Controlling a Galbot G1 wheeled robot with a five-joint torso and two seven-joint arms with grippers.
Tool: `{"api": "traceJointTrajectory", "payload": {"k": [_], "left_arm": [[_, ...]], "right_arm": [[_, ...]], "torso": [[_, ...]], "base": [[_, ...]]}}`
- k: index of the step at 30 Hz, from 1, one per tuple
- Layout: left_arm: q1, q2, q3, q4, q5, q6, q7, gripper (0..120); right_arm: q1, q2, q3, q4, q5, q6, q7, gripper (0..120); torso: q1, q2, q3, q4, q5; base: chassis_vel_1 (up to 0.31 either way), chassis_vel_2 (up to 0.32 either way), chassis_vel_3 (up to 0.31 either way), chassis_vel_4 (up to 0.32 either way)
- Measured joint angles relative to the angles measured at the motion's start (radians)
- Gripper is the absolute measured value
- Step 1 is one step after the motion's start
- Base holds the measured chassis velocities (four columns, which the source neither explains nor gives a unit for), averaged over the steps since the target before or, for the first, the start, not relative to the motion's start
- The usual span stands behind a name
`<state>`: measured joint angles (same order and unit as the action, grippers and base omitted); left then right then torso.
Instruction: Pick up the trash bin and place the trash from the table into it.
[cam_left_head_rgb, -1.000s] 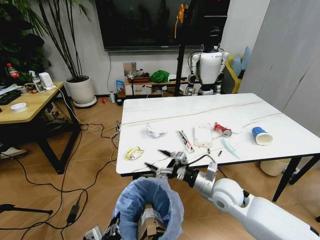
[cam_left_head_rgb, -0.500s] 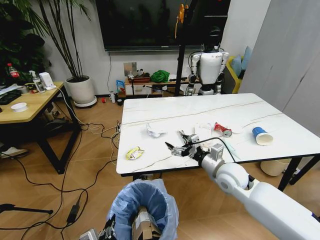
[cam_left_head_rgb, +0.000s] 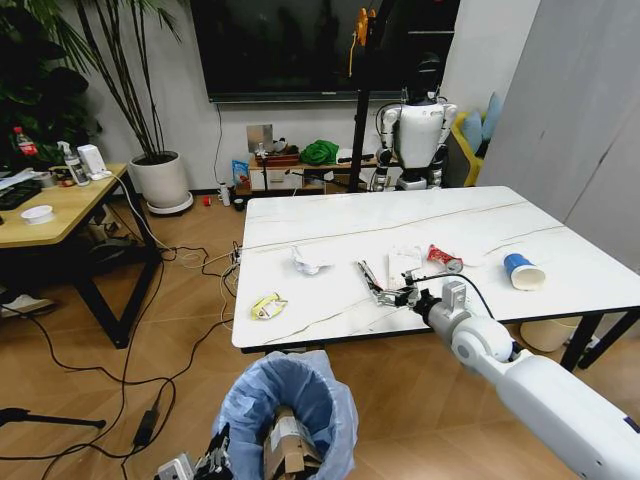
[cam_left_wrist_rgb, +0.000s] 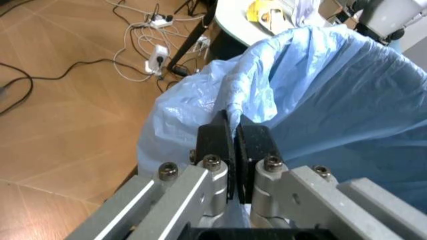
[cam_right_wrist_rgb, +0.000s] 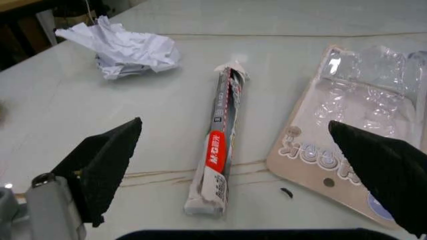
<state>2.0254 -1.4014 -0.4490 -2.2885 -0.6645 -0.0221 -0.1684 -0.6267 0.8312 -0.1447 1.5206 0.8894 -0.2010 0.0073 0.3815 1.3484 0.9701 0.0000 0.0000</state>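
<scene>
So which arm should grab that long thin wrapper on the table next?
The right. Its gripper hangs open just above the wrapper, one finger on each side. The left gripper is shut on the bin's bag, below the table edge.

Potted plant (cam_left_head_rgb: 158, 170); wooden desk (cam_left_head_rgb: 62, 212)

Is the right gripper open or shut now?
Open. The right gripper has its two black fingers spread wide apart over the table, with the long wrapper between them, untouched.
</scene>
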Motion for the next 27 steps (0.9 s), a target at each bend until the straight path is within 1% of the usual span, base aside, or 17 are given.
{"api": "traceJointTrajectory", "payload": {"k": [8, 16, 20, 22, 23, 24, 26, 27], "left_arm": [[-0.004, -0.011, -0.011, -0.001, -0.004, 0.0, 0.0, 0], [-0.007, -0.013, -0.014, 0.004, -0.004, 0.0, 0.0, 0], [-0.009, -0.012, -0.017, 0.007, -0.005, 0.0, 0.0, 0], [-0.009, -0.011, -0.017, 0.008, -0.005, 0.0, -0.001, 0], [-0.009, -0.011, -0.017, 0.008, -0.006, 0.0, -0.001, 0], [-0.009, -0.01, -0.017, 0.008, -0.006, 0.0, -0.001, 0], [-0.009, -0.009, -0.018, 0.008, -0.007, 0.0, -0.001, 0], [-0.009, -0.009, -0.018, 0.008, -0.007, 0.0, -0.001, 0]], "right_arm": [[0.032, 0.04, -0.071, -0.071, -0.024, 0.011, -0.034, 100], [0.056, 0.066, -0.102, -0.127, -0.038, 0.029, -0.06, 100], [0.064, 0.076, -0.111, -0.151, -0.039, 0.049, -0.082, 97], [0.066, 0.08, -0.113, -0.166, -0.038, 0.055, -0.093, 88], [0.066, 0.08, -0.113, -0.17, -0.037, 0.056, -0.098, 86], [0.067, 0.081, -0.113, -0.175, -0.036, 0.059, -0.105, 80], [0.068, 0.081, -0.114, -0.179, -0.034, 0.062, -0.109, 75], [0.068, 0.081, -0.114, -0.179, -0.034, 0.062, -0.109, 75]], "torso": [[0.0, 0.0, 0.0, 0.0002, 0.0], [0.0, 0.0, 0.0, 0.0002, -0.0001], [0.0, 0.0, 0.0, 0.0001, 0.0], [0.0, 0.0, 0.0, 0.0001, -0.0001], [0.0, 0.0, 0.0, 0.0001, 0.0], [0.0, 0.0, 0.0, 0.0001, 0.0], [0.0, 0.0, 0.0, 0.0001, 0.0], [0.0, 0.0, 0.0, 0.0001, 0.0]], "base": [[0.0, 0.0, 0.0, 0.0], [0.0, 0.0, 0.0, 0.0], [0.0, 0.0, 0.0, 0.0], [0.0, 0.0, 0.0, 0.0], [0.0, 0.0, 0.0, 0.0], [0.0, 0.0, 0.0, 0.0], [0.0, 0.0, 0.0, 0.0], [0.0, 0.0, 0.0, 0.0]]}}
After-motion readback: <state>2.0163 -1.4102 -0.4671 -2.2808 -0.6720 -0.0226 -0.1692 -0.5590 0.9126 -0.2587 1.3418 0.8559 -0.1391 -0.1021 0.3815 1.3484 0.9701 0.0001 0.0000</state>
